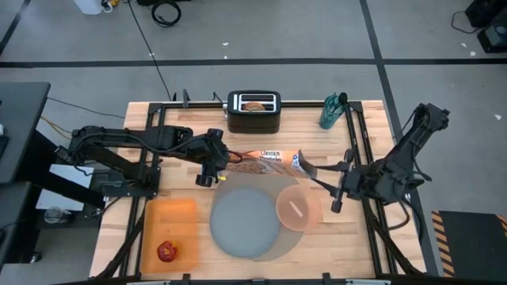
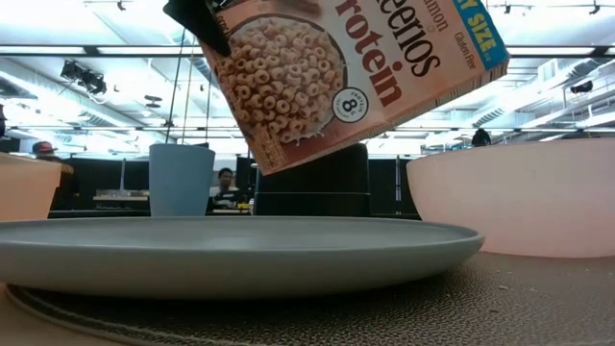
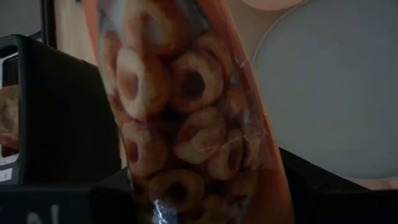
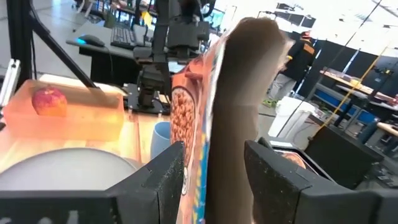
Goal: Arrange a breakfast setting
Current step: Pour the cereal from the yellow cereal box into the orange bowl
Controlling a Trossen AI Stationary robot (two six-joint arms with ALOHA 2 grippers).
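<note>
An orange cereal box (image 1: 265,161) hangs on its side over the far rim of the round grey mat (image 1: 279,244), between my two grippers. My left gripper (image 1: 212,169) is shut on its left end, my right gripper (image 1: 329,184) still part open around its opened right end. On the mat lie the blue-grey plate (image 1: 245,222) and the pink bowl (image 1: 299,208). A blue cup (image 2: 181,180) stands behind the plate. The red apple (image 1: 167,252) lies in the orange tray (image 1: 170,226). A bagel (image 1: 253,105) sticks out of the black toaster (image 1: 253,113). My left gripper holds the box's left end (image 3: 186,186), coming slanting down from the table's left. The box itself hides the pads in the wrist view. The box is lifted clear and tilted above the plate. My right gripper has the box's opened end with its brown flap (image 4: 231,155) between its two fingers (image 4: 166,177), one on either broad side. The fingers come level from the table's right. That end is clear of the table, above the bowl's far side.
A teal bottle (image 1: 333,111) stands at the far right of the table, beside the toaster. Black frame rails run along the table's left and right sides. People and desks show in the room beyond the table.
</note>
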